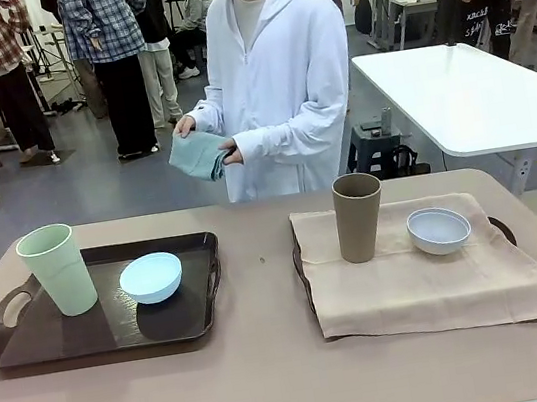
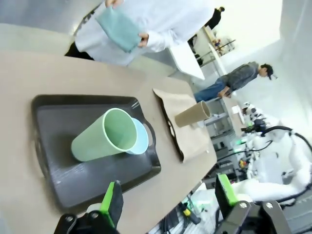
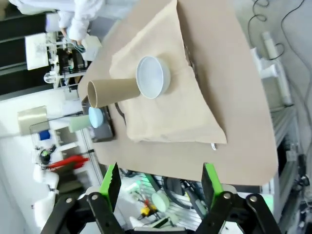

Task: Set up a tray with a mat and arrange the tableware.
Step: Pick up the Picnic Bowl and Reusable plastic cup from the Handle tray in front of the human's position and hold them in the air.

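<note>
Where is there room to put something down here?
Bare table lies between the dark tray and the beige mat, and along the near edge. The mat's front half is free; its back holds a brown cup and bowl.

Table strip (image 1: pixel 264 303) between dark tray (image 1: pixel 67 337) and mat (image 1: pixel 433 288) free; green cup (image 1: pixel 57 270), brown cup (image 1: pixel 359 216) stand tall.

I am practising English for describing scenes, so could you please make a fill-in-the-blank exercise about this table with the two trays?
1. The pale green cup and the light blue bowl stand on the dark ____.
2. In the front view, the brown cup stands ____ of the whitish-blue bowl on the beige mat.
3. The folded teal cloth is held by the ____.
4. The left end effector and the right end effector are both ____.

Missing words: tray, left, person, open.
</note>
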